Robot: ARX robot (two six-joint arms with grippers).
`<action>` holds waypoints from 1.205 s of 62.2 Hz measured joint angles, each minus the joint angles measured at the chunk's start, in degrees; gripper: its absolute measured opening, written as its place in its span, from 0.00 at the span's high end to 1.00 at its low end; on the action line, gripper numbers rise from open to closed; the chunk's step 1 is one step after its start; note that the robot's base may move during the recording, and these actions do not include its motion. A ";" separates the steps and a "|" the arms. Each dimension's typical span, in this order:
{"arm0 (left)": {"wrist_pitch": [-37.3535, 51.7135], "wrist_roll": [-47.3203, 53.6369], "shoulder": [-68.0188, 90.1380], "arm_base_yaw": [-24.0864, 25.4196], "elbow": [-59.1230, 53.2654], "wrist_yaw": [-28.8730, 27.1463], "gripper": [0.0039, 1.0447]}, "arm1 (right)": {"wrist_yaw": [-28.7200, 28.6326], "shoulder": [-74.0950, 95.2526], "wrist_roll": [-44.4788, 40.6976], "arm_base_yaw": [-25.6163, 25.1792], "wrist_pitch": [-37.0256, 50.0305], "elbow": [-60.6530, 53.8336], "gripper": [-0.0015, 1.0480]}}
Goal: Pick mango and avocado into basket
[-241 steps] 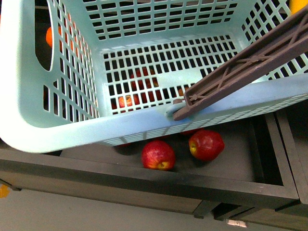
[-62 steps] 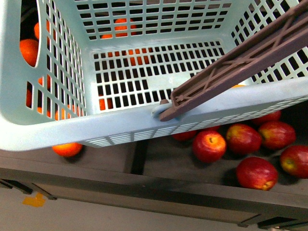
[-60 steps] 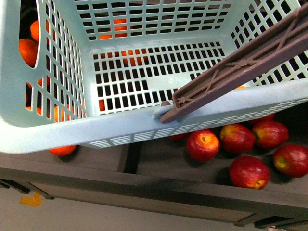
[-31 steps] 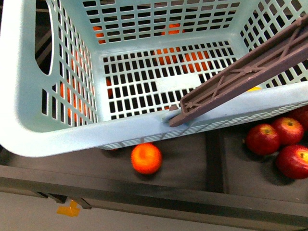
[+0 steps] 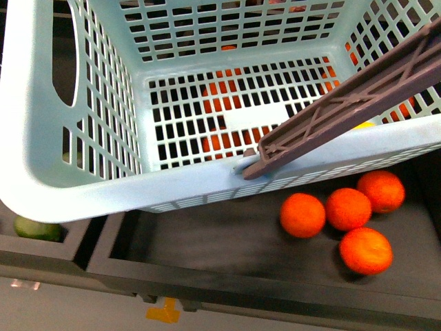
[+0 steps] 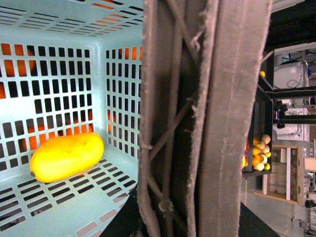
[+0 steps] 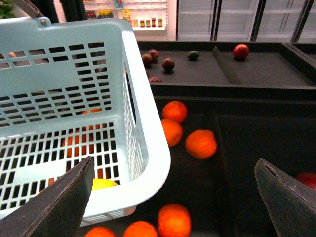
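The light teal basket (image 5: pixel 41 172) hangs over the dark shelf and fills most of the front view. My left gripper (image 6: pixel 187 224) is shut on the basket's brown ribbed handle (image 6: pixel 197 123). The orange-yellow mango (image 6: pixel 66 157) lies on the basket's slotted floor; a yellow part of the mango (image 7: pixel 103 184) shows in the right wrist view. My right gripper (image 7: pixel 175 197) is open beside the basket's corner, above the oranges, holding nothing. A small dark green oval fruit (image 7: pixel 193 55), seemingly the avocado, lies on the far tray. Another green fruit (image 5: pixel 38 229) peeks out under the basket's near left corner.
Several oranges (image 5: pixel 302 214) lie in the dark tray under and right of the basket. The shelf's front rail (image 5: pixel 207 289) runs along the bottom. On the far tray sit dark red fruits (image 7: pixel 168 63) and a red apple (image 7: pixel 240 51). Fridge doors stand behind.
The shelf below has slid rightward under the basket: red apples left the view, oranges now lie at lower right, a green fruit appeared at lower left. The basket stays held.
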 joint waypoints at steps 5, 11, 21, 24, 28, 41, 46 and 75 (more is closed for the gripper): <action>0.00 0.00 0.00 0.02 0.00 -0.02 0.85 | 0.04 0.00 0.00 0.00 0.00 0.00 0.08; 0.00 0.04 0.00 0.00 0.00 -0.13 0.85 | 0.04 0.00 -0.02 -0.02 0.00 0.00 0.08; 0.00 0.02 0.00 0.02 0.00 -0.17 0.85 | 0.04 0.00 0.00 0.00 0.00 -0.02 0.08; 0.00 0.02 0.00 0.00 0.00 -0.13 0.85 | 0.07 0.00 0.00 0.00 0.00 -0.02 0.08; 0.00 0.04 0.00 0.00 0.00 -0.11 0.85 | -0.02 0.02 0.00 0.02 0.00 -0.04 0.08; 0.00 0.04 0.00 0.00 0.02 -0.20 0.85 | 0.04 0.02 -0.02 0.02 0.00 -0.07 0.08; 0.00 0.00 0.00 0.02 0.02 -0.07 0.85 | 0.02 0.00 0.00 0.02 0.00 -0.07 0.08; 0.00 0.02 0.00 -0.07 0.02 -0.15 0.85 | 0.02 0.00 0.00 0.02 0.00 -0.11 0.08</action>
